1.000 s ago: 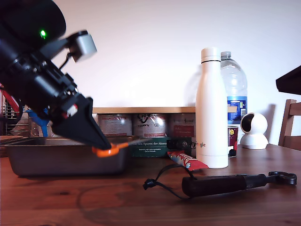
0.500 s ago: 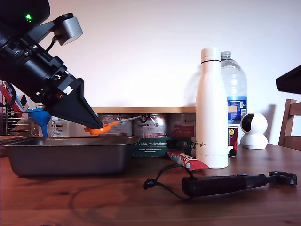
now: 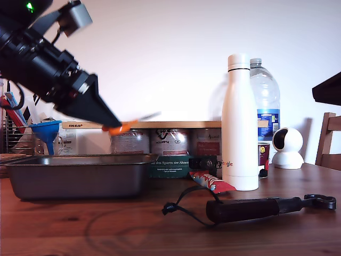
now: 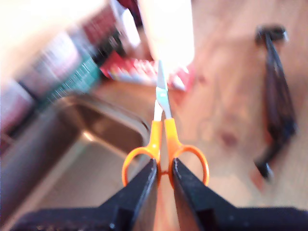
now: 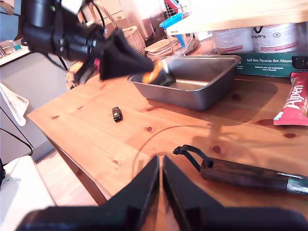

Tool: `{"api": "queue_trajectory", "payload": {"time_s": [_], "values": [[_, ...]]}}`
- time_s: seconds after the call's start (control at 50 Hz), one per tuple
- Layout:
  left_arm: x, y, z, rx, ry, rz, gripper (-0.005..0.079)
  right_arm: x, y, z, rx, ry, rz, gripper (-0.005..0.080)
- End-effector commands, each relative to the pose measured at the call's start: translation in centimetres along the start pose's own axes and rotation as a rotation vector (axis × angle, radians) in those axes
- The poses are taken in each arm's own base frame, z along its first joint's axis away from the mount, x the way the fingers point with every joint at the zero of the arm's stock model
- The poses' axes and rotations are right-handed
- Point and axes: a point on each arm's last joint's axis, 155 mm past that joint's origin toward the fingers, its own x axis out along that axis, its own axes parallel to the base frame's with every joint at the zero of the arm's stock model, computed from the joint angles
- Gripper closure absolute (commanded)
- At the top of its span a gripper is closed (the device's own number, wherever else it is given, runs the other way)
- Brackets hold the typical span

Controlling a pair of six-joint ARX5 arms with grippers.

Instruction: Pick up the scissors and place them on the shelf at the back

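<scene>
Wooden table (image 3: 106,229), IKEA-marked shelf (image 3: 176,124), Alpen bar (image 5: 292,98)

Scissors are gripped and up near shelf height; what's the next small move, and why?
Probably carry them a bit higher and back over the shelf before releasing. My first end effector is shut on the scissors, which hang roughly level with the plank's front edge, above the baking tray, not yet on top.
</scene>
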Motion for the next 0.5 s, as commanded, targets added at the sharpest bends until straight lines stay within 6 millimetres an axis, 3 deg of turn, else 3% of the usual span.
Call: {"api": "queue_trajectory", "payload": {"time_s": [0.0, 0.48], "values": [[-0.5, 0.8, 0.7, -0.006, -0.034, 0.024, 0.0767, 0.1, 0.0, -0.3, -0.001, 0.001, 0.003, 0.0765], [-2.4, 6.1, 8.1, 0.039, -0.206, 0.151, 0.0767, 0.1, 0.0, -0.4, 0.001, 0.006, 0.002, 0.0765]]}}
